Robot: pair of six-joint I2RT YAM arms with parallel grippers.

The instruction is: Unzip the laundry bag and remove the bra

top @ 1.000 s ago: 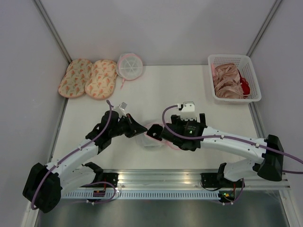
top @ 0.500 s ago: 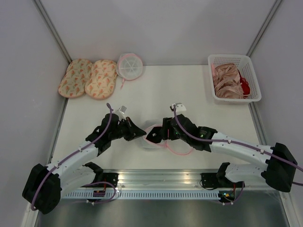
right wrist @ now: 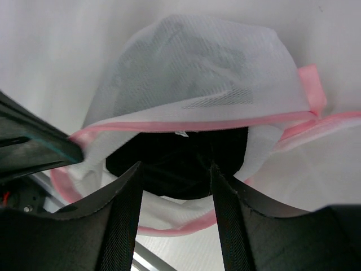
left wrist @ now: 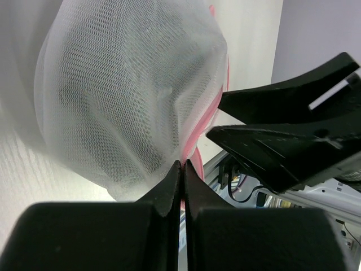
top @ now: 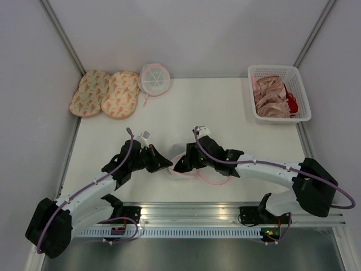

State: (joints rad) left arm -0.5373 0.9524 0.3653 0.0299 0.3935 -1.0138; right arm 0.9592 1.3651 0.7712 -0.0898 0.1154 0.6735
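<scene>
left gripper is clamped on the laundry bag, which lies on the table. right gripper straddles the bra inside the open bag; whether it grasps the bra cannot be told.

robot lab booth, plain grey walls, aluminium base rail

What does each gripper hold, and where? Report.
Left gripper pinches round white mesh laundry bag at its pink rim. Right gripper straddles the black bra; grip unclear.
</scene>
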